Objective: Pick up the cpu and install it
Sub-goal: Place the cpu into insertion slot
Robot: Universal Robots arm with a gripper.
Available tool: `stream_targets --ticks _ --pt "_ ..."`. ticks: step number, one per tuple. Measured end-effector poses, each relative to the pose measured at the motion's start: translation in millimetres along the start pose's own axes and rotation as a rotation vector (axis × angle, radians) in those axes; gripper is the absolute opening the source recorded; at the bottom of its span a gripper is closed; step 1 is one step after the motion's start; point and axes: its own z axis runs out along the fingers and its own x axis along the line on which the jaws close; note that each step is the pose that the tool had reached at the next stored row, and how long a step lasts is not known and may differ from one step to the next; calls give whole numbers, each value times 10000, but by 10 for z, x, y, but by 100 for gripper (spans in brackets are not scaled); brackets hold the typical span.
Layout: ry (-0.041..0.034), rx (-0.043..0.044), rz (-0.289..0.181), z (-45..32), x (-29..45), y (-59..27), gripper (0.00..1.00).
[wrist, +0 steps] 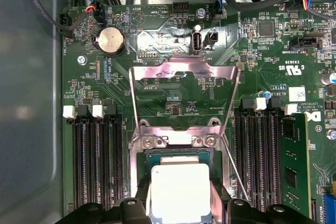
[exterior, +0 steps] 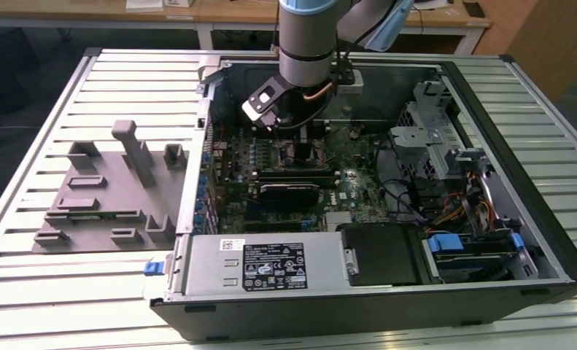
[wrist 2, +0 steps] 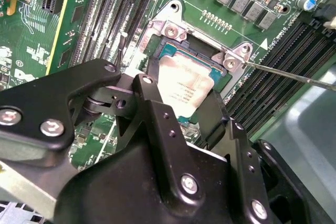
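The cpu, a silvery square chip with a pale rim, lies at the open black socket on the green motherboard. My gripper reaches down over it, one black finger against each of two opposite edges, so it looks shut on the chip. In the second wrist view the cpu shows between the two fingers of my gripper, level with the socket frame. The socket's metal load plate is swung open. In the exterior view my gripper hangs inside the computer case over the board.
A thin socket lever wire sticks out beside the socket. Memory slots flank it on both sides. The case holds a power supply, a drive cage and cables. Grey plastic blocks stand on the slatted table at the exterior view's left.
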Motion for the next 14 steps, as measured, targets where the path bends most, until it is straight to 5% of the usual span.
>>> stream_targets --ticks 14 --pt "1 0 0 2 0 0 61"
